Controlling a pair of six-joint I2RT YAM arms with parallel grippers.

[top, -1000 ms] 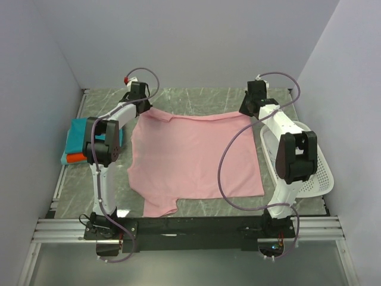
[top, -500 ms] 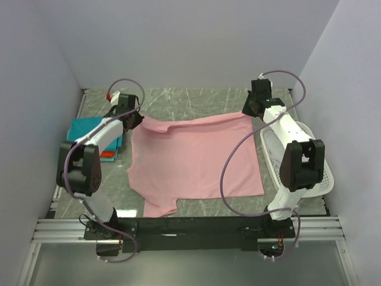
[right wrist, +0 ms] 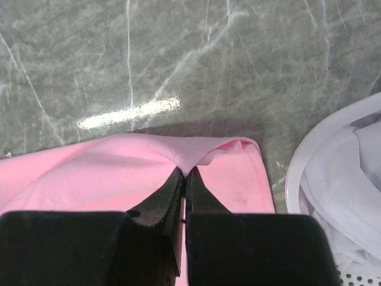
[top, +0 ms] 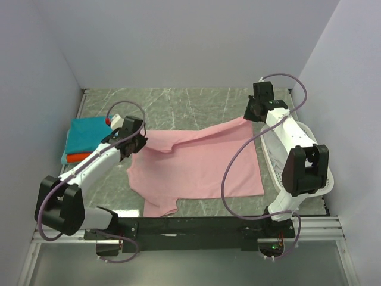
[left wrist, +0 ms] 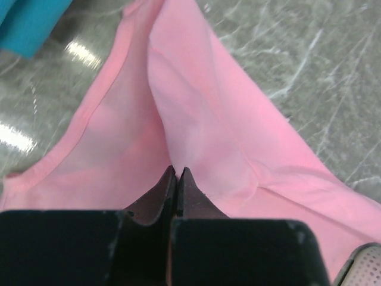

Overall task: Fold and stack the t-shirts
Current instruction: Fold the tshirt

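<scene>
A light pink t-shirt (top: 202, 164) lies spread on the grey marbled table. My left gripper (top: 138, 143) is shut on its far left corner and holds it lifted over the shirt; the pinched cloth (left wrist: 190, 119) shows in the left wrist view. My right gripper (top: 252, 114) is shut on the far right corner (right wrist: 196, 155). A folded teal t-shirt (top: 89, 132) lies on an orange-red one (top: 74, 158) at the left. White cloth (right wrist: 351, 179) lies in the basket.
A white perforated plastic basket (top: 318, 173) stands at the right edge, beside my right arm. White walls close the table on three sides. Bare table (top: 196, 104) lies beyond the shirt.
My left gripper has carried the shirt's far left corner toward the near side, folding that edge over. My right gripper has stayed near the far right corner, shifting slightly.
</scene>
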